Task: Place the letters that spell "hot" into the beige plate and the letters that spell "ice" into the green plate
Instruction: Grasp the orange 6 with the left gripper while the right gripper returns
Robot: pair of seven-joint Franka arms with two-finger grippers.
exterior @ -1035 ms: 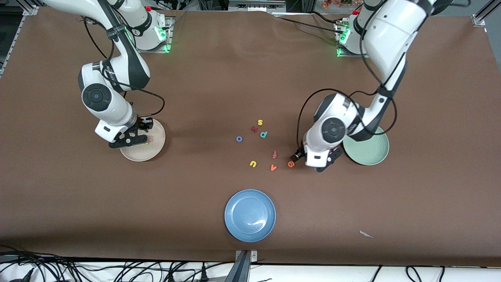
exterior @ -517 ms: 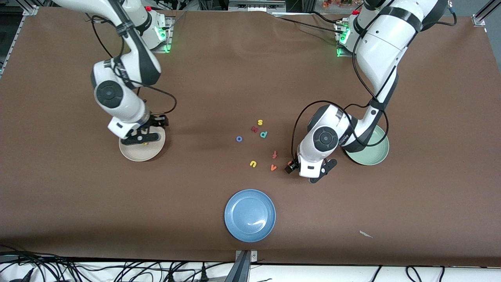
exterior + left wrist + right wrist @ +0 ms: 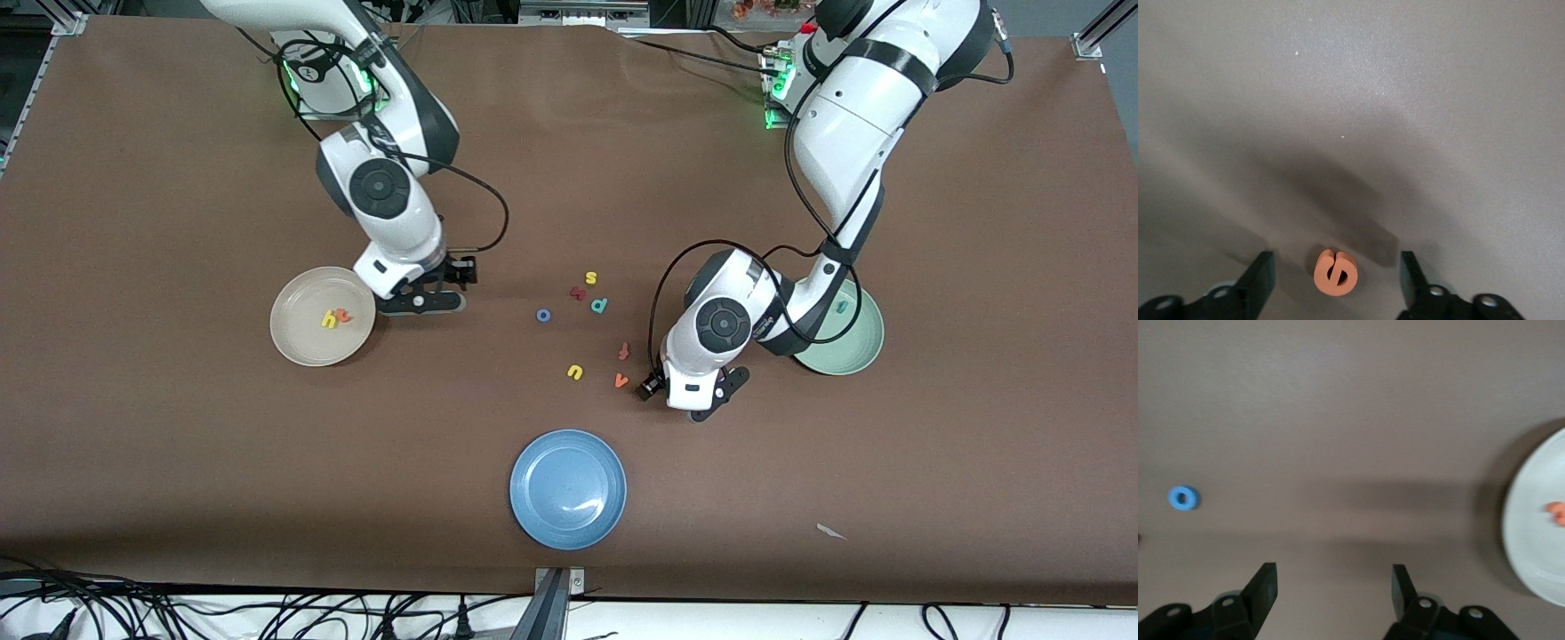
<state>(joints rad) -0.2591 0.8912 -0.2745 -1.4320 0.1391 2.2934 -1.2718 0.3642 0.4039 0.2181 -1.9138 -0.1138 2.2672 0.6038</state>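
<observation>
Brown cloth covers the whole table (image 3: 178, 462); we list what stands on it, largest first, each placed against the blue plate (image 3: 568, 489).

Left arm: reaches in from its base well above the blue plate. Left gripper (image 3: 1338, 283) is low over the orange e (image 3: 1336, 272), fingers apart with the letter between them, not yet clamped.

Right arm: right gripper (image 3: 1335, 587) hangs over bare cloth just beside the beige plate, fingers apart, holding nothing.

Beige plate (image 3: 302, 342): toward the right arm's end from the blue plate, farther from the camera. Holds the yellow h (image 3: 328, 318) and orange t (image 3: 341, 316).

Green plate (image 3: 858, 351): toward the left arm's end, farther from the camera, partly hidden by the left arm. Holds the teal c (image 3: 841, 308).

Loose letters, all farther from the camera than the blue plate: blue o (image 3: 543, 315), dark red i (image 3: 578, 292), s (image 3: 590, 278), d (image 3: 599, 305), f (image 3: 624, 351), u (image 3: 575, 372), v (image 3: 621, 380).

Risks, as we judge them: the e is tiny and soft, so an off-centre pinch could flick it aside or into the v, which lies close. The i lies close to its neighbours; a grab there could catch the s or d.
</observation>
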